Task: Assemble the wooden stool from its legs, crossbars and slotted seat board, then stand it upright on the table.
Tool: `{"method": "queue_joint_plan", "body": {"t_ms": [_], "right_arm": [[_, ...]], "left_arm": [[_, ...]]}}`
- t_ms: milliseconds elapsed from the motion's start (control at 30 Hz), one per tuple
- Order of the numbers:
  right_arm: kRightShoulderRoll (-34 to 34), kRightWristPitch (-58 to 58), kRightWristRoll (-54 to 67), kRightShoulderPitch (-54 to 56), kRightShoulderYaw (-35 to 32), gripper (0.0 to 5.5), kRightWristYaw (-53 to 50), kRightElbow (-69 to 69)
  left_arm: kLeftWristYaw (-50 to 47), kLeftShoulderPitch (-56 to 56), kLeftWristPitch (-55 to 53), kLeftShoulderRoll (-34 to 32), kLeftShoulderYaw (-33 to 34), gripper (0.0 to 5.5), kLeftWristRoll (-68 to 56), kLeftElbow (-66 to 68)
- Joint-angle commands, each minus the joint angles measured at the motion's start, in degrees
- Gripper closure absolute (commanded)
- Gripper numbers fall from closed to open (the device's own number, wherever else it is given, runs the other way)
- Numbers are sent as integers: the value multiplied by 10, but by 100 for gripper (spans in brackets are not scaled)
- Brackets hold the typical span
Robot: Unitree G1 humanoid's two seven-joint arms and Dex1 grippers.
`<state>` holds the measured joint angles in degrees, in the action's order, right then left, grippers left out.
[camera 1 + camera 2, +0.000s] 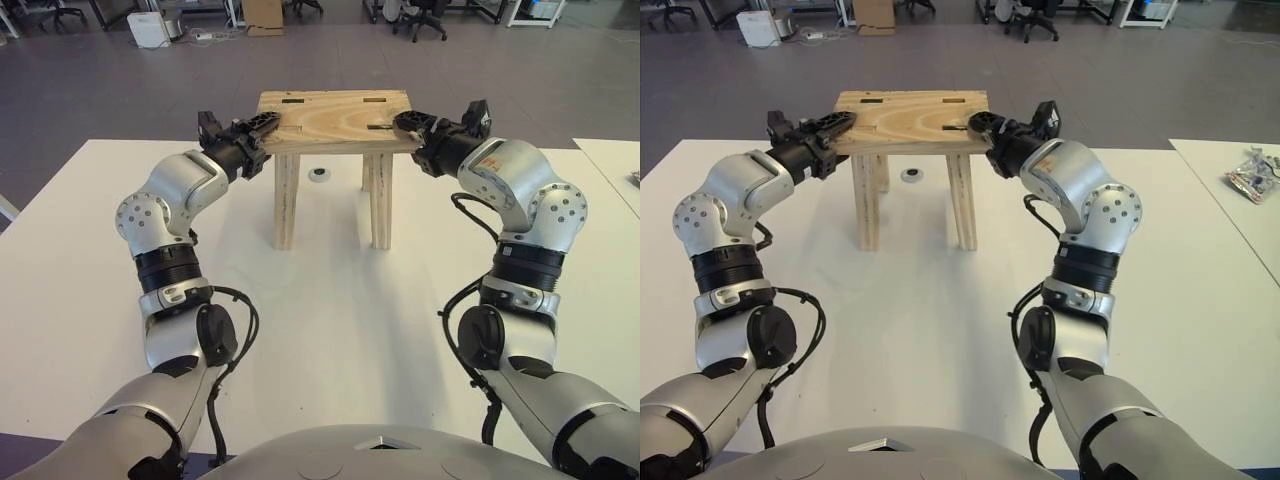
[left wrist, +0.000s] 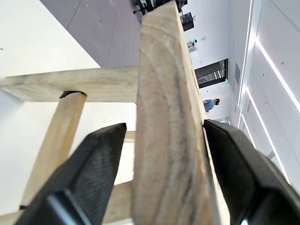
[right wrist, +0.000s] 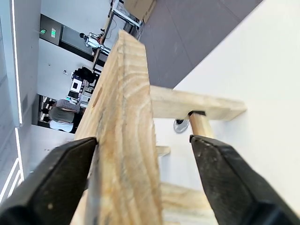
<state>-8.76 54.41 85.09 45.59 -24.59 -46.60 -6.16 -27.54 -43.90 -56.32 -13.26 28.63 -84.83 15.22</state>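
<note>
I'm keeping the left gripper [image 1: 262,138] and right gripper [image 1: 412,140] wide, straddling the seat board [image 1: 330,112]. A finger snagging while retreating risks tipping the stool [image 1: 286,200].

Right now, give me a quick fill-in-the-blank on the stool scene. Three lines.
1. The stool stands ____ on the white table.
2. The left gripper and right gripper straddle opposite ends of the stool's ____.
3. A small round object lies on the table, seen between the stool's ____.

Missing words: upright; seat; legs.
</note>
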Motion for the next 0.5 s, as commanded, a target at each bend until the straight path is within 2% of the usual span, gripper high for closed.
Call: {"method": "queue_joint_plan", "body": {"t_ms": [33, 67, 167, 233, 333, 367, 433, 500], "right_arm": [[-70, -3, -43, 26, -1, 121, 82, -21], [-81, 1, -43, 34, -1, 121, 107, -20], [-113, 15, -26, 67, -1, 121, 196, -8], [-152, 10, -74, 53, 15, 121, 265, 10], [-248, -73, -282, -63, 125, 121, 401, 50], [-260, -114, -347, -118, 153, 121, 425, 48], [-250, -182, -438, -208, 178, 121, 436, 37], [-220, -222, -486, -261, 180, 121, 434, 38]], "left_arm": [[142, 1, 6, -112, -39, 189, 112, 21], [178, -7, 13, -125, -43, 166, 128, 19], [298, -15, 55, -156, -74, 166, 187, -49], [351, 15, 87, -170, -81, 166, 221, -107], [389, 112, 183, -173, -61, 166, 306, -157], [392, 168, 222, -170, -54, 166, 347, -157], [389, 269, 288, -150, -54, 166, 419, -149], [360, 323, 330, -119, -57, 166, 468, -149]]}}
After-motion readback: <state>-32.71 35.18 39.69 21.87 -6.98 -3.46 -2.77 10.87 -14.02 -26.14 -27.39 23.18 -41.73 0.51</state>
